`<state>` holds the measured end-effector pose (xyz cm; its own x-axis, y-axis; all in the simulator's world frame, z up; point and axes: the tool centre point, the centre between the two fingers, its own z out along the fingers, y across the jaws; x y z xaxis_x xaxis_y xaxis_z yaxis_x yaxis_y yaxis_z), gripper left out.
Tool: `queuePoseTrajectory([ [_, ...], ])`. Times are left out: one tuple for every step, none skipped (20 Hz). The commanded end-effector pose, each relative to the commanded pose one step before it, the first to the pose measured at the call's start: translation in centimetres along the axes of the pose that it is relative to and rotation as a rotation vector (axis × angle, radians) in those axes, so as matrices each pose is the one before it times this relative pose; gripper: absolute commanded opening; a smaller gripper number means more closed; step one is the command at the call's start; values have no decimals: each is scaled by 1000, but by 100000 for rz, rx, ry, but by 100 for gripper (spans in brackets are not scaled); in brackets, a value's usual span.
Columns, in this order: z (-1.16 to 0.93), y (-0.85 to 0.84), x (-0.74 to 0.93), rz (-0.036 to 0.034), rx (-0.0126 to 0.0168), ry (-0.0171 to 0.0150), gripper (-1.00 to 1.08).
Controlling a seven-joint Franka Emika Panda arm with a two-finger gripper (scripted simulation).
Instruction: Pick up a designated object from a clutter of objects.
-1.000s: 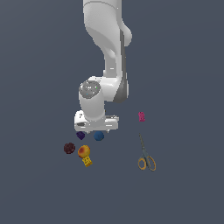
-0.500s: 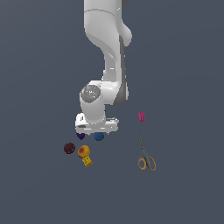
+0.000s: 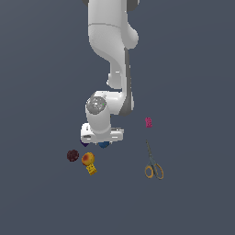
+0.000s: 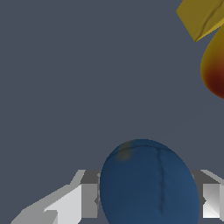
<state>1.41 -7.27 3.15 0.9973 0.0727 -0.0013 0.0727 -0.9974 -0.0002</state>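
Note:
The blue ball (image 3: 104, 144) peeks out just under the white hand of the arm in the exterior view. In the wrist view the blue ball (image 4: 146, 181) is large and sits between the two fingers, one grey pad (image 4: 89, 200) on each side and very close to it. My gripper (image 3: 102, 140) (image 4: 148, 200) is low over the floor, open and straddling the ball. The rest of the clutter lies around it: a dark maroon ball (image 3: 72, 155), an orange ball (image 3: 88, 159) (image 4: 215, 70) and a yellow piece (image 3: 91, 169) (image 4: 202, 16).
A purple cube (image 3: 84, 144) shows partly under the hand on the exterior view's left. A pink piece (image 3: 148, 122) and yellow-handled scissors (image 3: 153, 167) lie toward the exterior view's right. The floor is plain dark grey.
The arm has lowered steadily, bringing the hand down over the blue ball. None of the objects has shifted.

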Motion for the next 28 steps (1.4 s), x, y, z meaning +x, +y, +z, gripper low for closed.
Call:
queuePoseTrajectory([
  [73,4,47,-13,-17,102,-100],
  [0,0,0,0,0,0,-100],
  [0,0,0,0,0,0,-100],
  [0,0,0,0,0,0,-100],
  [0,0,0,0,0,0,-100],
  [0,0,0,0,0,0,-100],
  [0,0,0,0,0,0,-100],
  [0,0,0,0,0,0,-100],
  [0,0,0,0,0,0,-100],
  [-81,30,10,50,-28,93,-100],
  [-21,-4,-6,0,0,0,-100],
  [-64,-13,-19,0,0,0,-100],
  [-107,-21,-32,0,0,0,-100],
  [-150,-30,-45,0,0,0,-100],
  [-193,-38,-58,0,0,0,-100],
  [-237,-47,-70,0,0,0,-100],
  [-280,-55,-83,0,0,0,-100],
  [-323,-64,-96,0,0,0,-100],
  [-367,-72,-109,0,0,0,-100],
  [-410,-81,-121,0,0,0,-100],
  [-454,-89,-134,0,0,0,-100],
  [-498,-98,-147,0,0,0,-100],
  [-543,-106,-160,0,0,0,-100],
  [-588,-115,-173,0,0,0,-100],
  [-633,-123,-185,0,0,0,-100],
  [-678,-132,-198,0,0,0,-100],
  [-724,-140,-211,0,0,0,-100],
  [-771,-149,-224,0,0,0,-100],
])
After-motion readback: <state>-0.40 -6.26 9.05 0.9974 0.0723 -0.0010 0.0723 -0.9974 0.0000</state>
